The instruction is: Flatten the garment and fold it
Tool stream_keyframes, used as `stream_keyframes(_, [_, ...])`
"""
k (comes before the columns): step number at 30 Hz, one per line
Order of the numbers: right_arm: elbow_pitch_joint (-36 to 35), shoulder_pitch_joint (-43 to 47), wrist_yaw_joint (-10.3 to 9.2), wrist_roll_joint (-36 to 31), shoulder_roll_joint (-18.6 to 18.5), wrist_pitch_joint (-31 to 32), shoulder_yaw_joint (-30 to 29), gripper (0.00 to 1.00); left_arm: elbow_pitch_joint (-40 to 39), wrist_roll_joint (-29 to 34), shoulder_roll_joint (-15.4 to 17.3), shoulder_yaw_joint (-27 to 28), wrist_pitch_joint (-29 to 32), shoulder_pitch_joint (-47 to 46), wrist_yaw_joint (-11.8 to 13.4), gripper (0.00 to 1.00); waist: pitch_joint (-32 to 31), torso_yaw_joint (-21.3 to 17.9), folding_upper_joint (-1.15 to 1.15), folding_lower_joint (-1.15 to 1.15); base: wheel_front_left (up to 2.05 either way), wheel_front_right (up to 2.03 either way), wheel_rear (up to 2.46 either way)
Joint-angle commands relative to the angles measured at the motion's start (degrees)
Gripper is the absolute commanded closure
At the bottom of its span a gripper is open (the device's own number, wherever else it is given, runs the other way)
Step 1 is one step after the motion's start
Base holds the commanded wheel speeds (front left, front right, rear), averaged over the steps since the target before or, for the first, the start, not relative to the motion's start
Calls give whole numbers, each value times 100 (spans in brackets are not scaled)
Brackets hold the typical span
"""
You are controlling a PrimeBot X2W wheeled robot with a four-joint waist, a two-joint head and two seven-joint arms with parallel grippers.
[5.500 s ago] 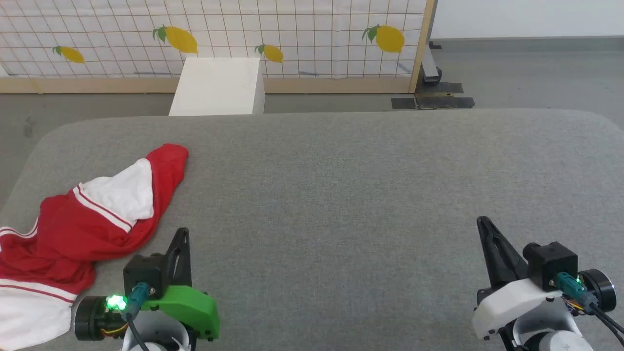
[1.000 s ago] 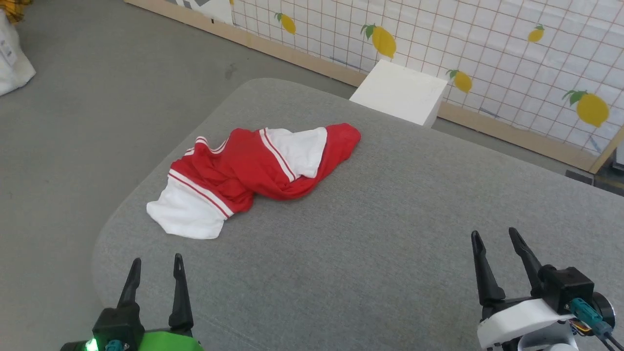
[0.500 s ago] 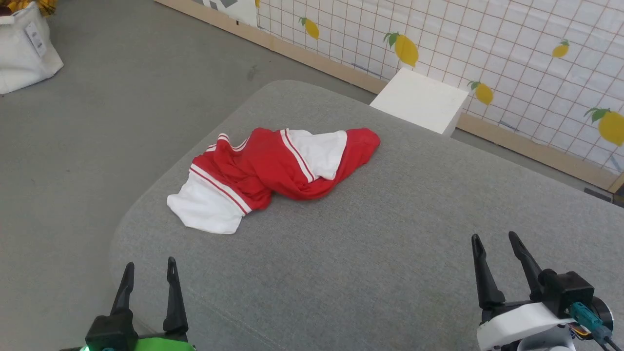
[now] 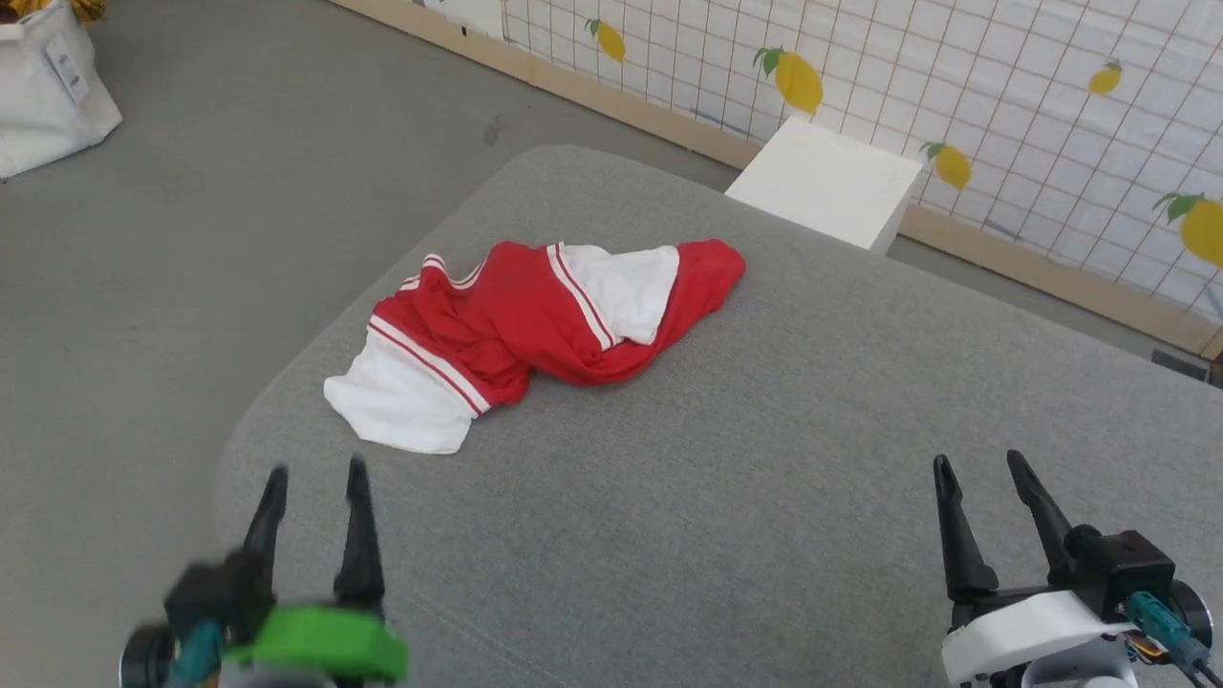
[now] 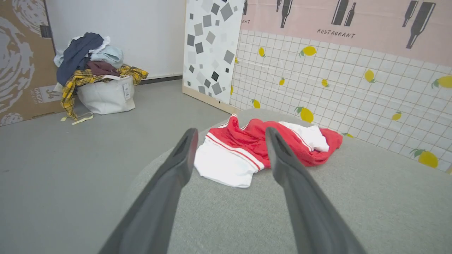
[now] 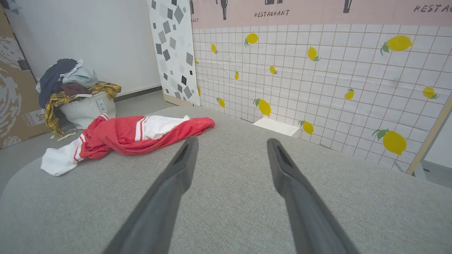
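Head view: garment (image 4: pixel 506 315) is found crumpled beyond left gripper (image 4: pixel 316 473), axis slanting far-right; right gripper (image 4: pixel 979 462) well apart; both spread, empty.

I'm holding the left gripper (image 4: pixel 317 466) at the lower left, its two dark fingers standing apart and pointing forward, its green wrist housing (image 4: pixel 320 642) showing blurred. I'm holding the right gripper (image 4: pixel 979 459) at the lower right, fingers likewise parted and gripping nothing, above its white wrist housing (image 4: pixel 1027 626).

One garment (image 4: pixel 497 320) (crumpled); one left hand (image 4: pixel 316 470); one right hand (image 4: pixel 979 461); one white box (image 4: pixel 826 177); one bag (image 4: pixel 48 91).
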Motion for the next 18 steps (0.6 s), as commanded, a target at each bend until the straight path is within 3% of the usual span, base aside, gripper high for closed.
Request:
stream_keyframes(1, [-58, -33, -9, -61, 0, -7, -42, 0, -95, -123, 14, -15, 183, -368, -98, 0, 118, 5, 0, 0, 0, 0, 0])
stream_keyframes(8, [-511, -205, -9, -311, 0, 309, -203, 0, -278, -272, 528, -286, 1324, -2041, -427, 0, 682, -70, 0, 0, 0, 0, 0])
stream_keyframes(18, [-1742, -506, -9, -779, -11, 944, -132, 0, 664, -768, 1262, -662, 2629, -4261, -601, 0, 1831, -457, 0, 0, 0, 0, 0])
